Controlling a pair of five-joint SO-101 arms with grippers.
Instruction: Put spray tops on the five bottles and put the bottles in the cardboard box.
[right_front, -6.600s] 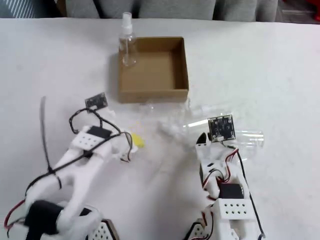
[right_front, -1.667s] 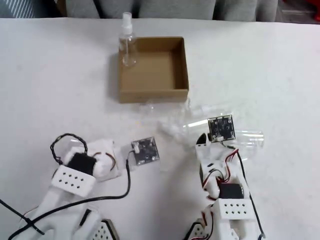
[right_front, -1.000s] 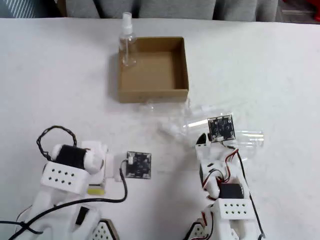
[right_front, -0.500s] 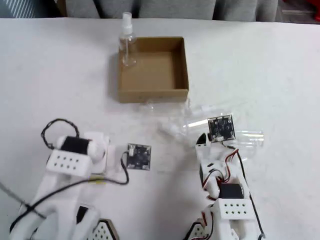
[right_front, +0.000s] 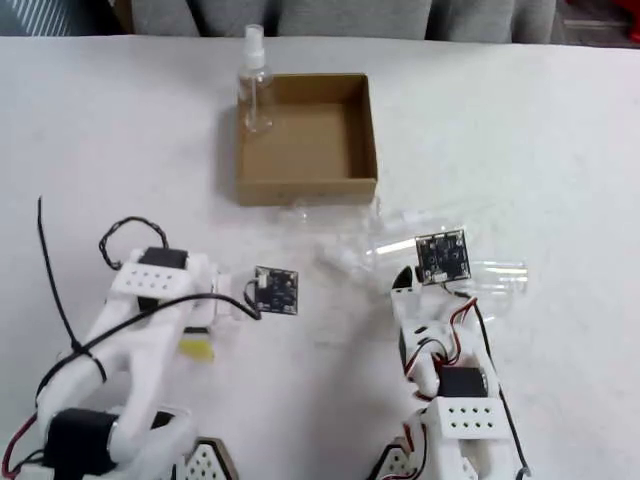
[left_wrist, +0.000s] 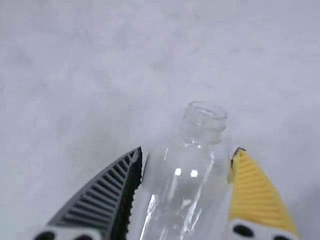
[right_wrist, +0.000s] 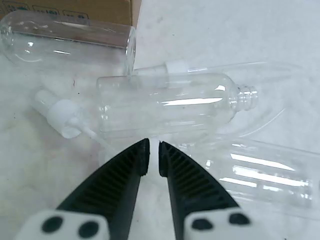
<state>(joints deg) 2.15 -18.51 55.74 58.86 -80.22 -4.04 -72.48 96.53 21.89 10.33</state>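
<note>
The left end effector (left_wrist: 186, 152) grips a clear bottle (left_wrist: 187, 185) just below its shoulder, with the open, uncapped neck pointing out past the black and yellow fingertips. The plastic is smooth and round, so the likeliest trouble is the bottle twisting or sliding in the grip once a spray top is pressed against the neck. A hard squeeze could also dent the thin wall. The right end effector (right_wrist: 152, 145) holds nothing and is nearly shut, with a thin gap between its fingers, just above the pile of loose bottles (right_wrist: 165, 107) lying on the table (right_front: 520, 120). It would have to open before taking the spray top (right_wrist: 62, 117) beside them. That top lies close against the bottles, so a careless reach could send them rolling. One capped bottle (right_front: 255, 85) stands at the far left corner of the cardboard box (right_front: 305, 190), apparently inside it, and a careless drop could knock it over. There is wide bare table left of the box and between the two arms, and the pile crowds the box's front right corner.
</note>
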